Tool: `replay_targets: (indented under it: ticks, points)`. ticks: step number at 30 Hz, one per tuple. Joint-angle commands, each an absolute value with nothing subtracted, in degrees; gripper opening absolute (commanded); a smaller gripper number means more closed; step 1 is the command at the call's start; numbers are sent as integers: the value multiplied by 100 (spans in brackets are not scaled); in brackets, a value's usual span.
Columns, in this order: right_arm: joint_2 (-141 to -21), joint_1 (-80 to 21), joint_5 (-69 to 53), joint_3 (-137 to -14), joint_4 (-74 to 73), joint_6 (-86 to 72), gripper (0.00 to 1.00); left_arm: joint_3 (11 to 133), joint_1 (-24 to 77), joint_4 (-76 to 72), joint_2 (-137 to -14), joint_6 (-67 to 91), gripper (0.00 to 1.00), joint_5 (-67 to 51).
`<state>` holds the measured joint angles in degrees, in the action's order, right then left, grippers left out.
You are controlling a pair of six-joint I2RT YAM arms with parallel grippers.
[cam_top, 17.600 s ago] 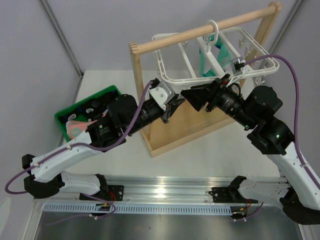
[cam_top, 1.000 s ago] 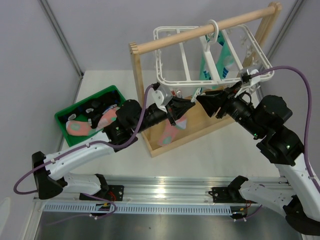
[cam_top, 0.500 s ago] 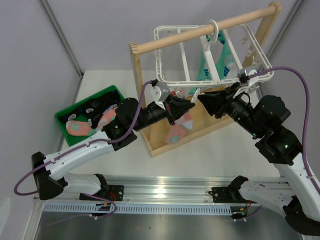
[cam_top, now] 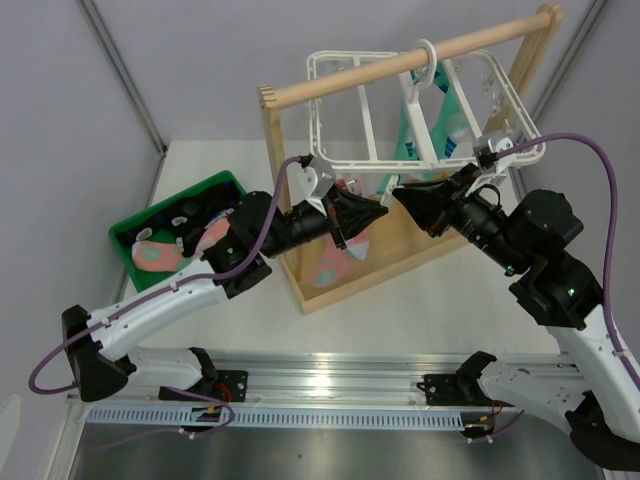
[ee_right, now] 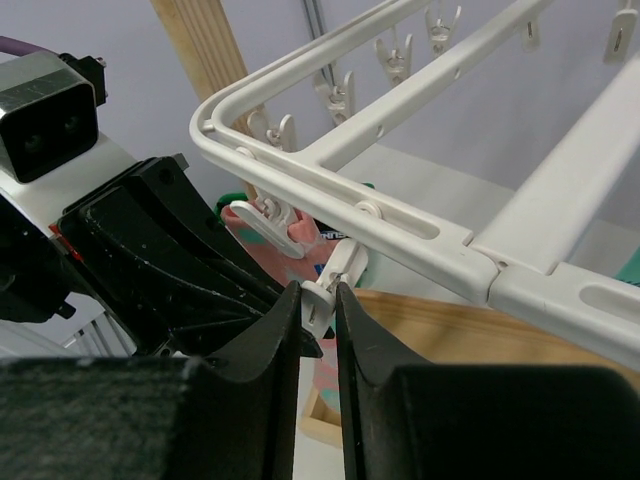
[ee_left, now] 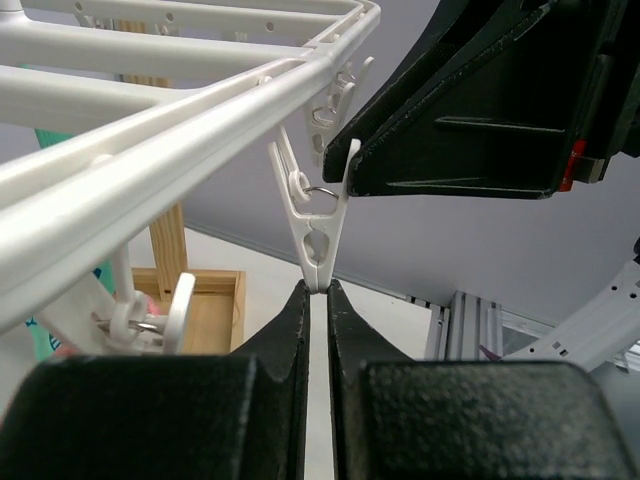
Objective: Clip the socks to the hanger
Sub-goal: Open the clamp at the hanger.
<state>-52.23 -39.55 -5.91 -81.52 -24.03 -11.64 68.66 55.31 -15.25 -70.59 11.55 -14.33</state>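
The white grid hanger [cam_top: 350, 162] hooks over the round rod of a light wooden rack [cam_top: 340, 78] that stands on the white counter [cam_top: 430, 300]. Both arms reach in under the hanger's near rail and meet there, almost tip to tip. Purple cables loop off each wrist.

The right pincer [ee_right: 318, 290] is closed on a small white clip [ee_right: 325, 292] that dangles from that rail. In the left wrist view one of its black fingers presses against the clip's upper arm.

The left pincer [ee_left: 318, 292] has its fingers drawn almost together, with only a thin slit between them. The clip's lower tip sits right at the mouth of that slit. I cannot tell whether it is nipped.

A salmon-pink sock [cam_top: 335, 262] with pale spots and a teal patch hangs just below the left pincer, in front of the rack's wooden base. In the right wrist view its top edge sits by another clip at the hanger's corner, but the hold itself is hard to make out.

A teal-green sock [cam_top: 440, 110] hangs on the hanger's far side.

To the left, well apart from the rack, a green bin [cam_top: 165, 207] holds more socks. Two salmon-pink ones [cam_top: 150, 255] lie toward its near side and black ones with white marks [cam_top: 195, 210] lie behind them.
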Motion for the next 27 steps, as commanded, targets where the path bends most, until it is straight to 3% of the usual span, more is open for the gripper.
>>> replay_targets:
  ticks: [1,3,4,6,7,10,16,27]
  points:
    - [-5221,-3929,-712,-8183,-2215,-1019,0,6909,5520,-1415,-6812,1371,1,-1802]
    - [-5238,-3929,-738,-8191,-2197,-1063,0,6899,5511,-1371,-6716,1380,10,-1635]
    - [-5256,-3929,-756,-8191,-2189,-1081,0,6873,5511,-1345,-6671,1371,23,-1574]
    - [-5273,-3929,-782,-8235,-2188,-1142,0,6838,5511,-1327,-6514,1336,35,-1329]
    - [-5308,-3929,-774,-8261,-2206,-1221,0,6742,5519,-1327,-6452,1319,48,-1231]
    - [-5379,-3929,-695,-8358,-2267,-1379,0,6584,5546,-1327,-6179,1178,64,-853]
    - [-5467,-3955,-677,-8341,-2180,-1503,0,6539,5897,-1222,-6012,423,71,-230]
    - [-5678,-4017,-756,-8464,-2021,-1477,0,6601,6460,-1380,-6310,-316,73,483]
